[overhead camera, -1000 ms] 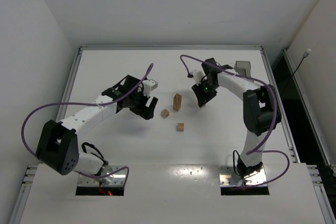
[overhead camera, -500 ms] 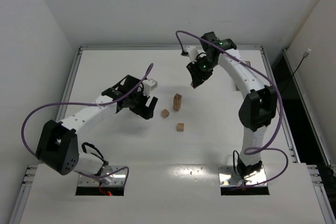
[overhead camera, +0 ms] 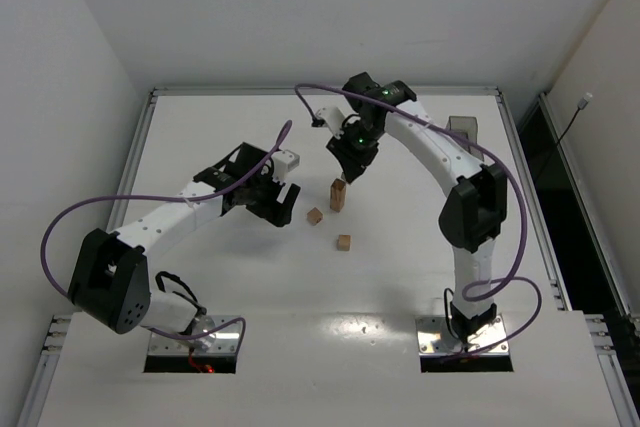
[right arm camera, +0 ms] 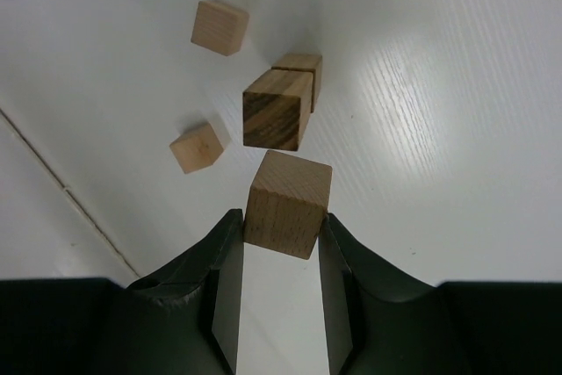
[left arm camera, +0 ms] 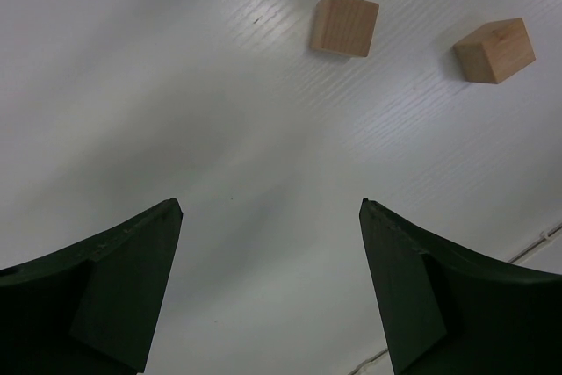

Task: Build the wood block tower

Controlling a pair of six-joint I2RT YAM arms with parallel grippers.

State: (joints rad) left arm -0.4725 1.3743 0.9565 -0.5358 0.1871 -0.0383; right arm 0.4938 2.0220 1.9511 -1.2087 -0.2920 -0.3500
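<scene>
Raised and moved a short way left from just right of the centre of the white table (overhead camera: 200,137), well clear of the dark translucent rectangular bin (overhead camera: 463,129), the right gripper (right arm camera: 279,219) is now poised over the centre, while the left arm is left unmoved. The black jaws are closed on a light-brown wooden cube (right arm camera: 288,204), clamped by two opposite side faces with most of it standing out beyond the fingertips.

The cube is judged not yet square over its target. In the right wrist view it sits short of the top face below and looks slightly turned against it. Were it lowered or let go from such an offset, an overhanging placement would be risked. The narrow column could also be clipped by a jaw or a cube edge and toppled.

Just ahead of and below the held cube, clearly apart from it, the tower of stacked tan wooden blocks (right arm camera: 277,110) is seen upright. Whether its lower pieces are aligned cannot be told. Two loose tan wooden cubes (right arm camera: 198,147) are left on the table, one just beside the tower, the other (right arm camera: 219,27) farther off. Beyond them the left gripper (left arm camera: 270,208) is held wide open and empty.
</scene>
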